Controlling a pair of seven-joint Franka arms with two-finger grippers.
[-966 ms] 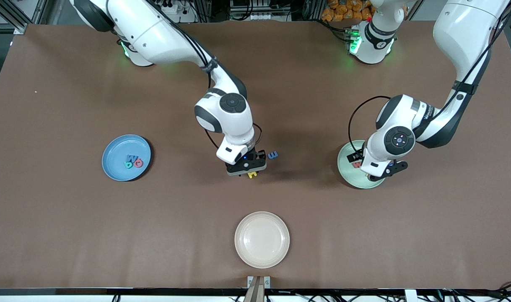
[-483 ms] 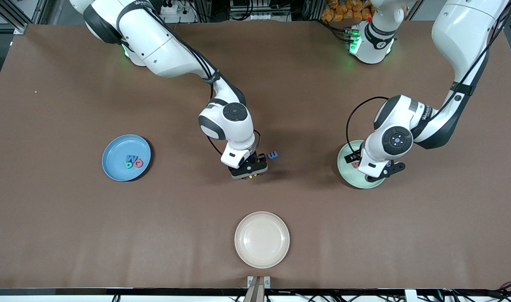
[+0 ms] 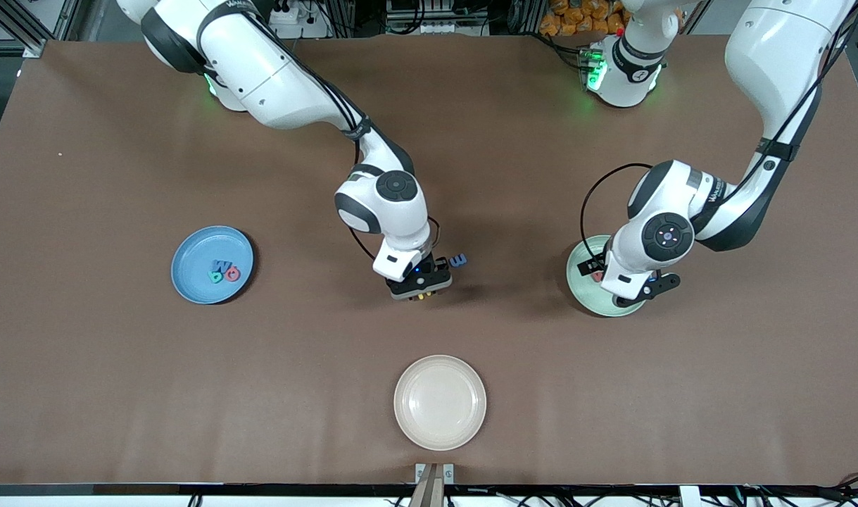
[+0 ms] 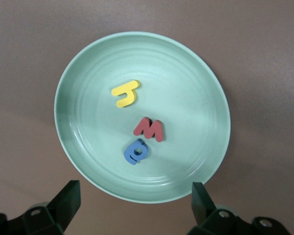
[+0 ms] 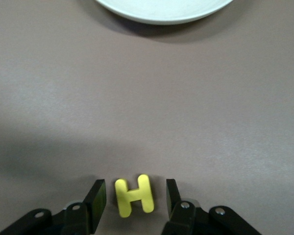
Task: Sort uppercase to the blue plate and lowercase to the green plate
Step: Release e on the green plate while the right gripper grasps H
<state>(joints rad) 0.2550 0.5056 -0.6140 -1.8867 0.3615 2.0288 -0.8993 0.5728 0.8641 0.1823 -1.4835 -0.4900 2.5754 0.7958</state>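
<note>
The yellow uppercase H (image 5: 134, 195) lies flat on the brown table, between the fingers of my right gripper (image 5: 134, 190). That gripper is open, with a small gap on each side of the letter. In the front view the right gripper (image 3: 420, 293) is low at mid-table and hides most of the H. A blue lowercase m (image 3: 458, 260) lies beside it. The blue plate (image 3: 189, 246) holds a blue W (image 3: 222, 266), a teal letter (image 3: 216, 276) and a red round letter (image 3: 232, 274). My left gripper (image 4: 135, 198) hangs open over the green plate (image 4: 68, 78), which holds a yellow h (image 4: 125, 94), a red w (image 4: 149, 129) and a blue a (image 4: 135, 151).
A cream-white plate (image 3: 440, 401) sits near the table's front edge, nearer to the camera than the right gripper; its rim (image 5: 161, 12) shows in the right wrist view. The green plate (image 3: 582, 294) is toward the left arm's end, the blue plate toward the right arm's end.
My right gripper has come down around the yellow H and its fingers have narrowed toward it. The left arm has shifted slightly over the green plate.
</note>
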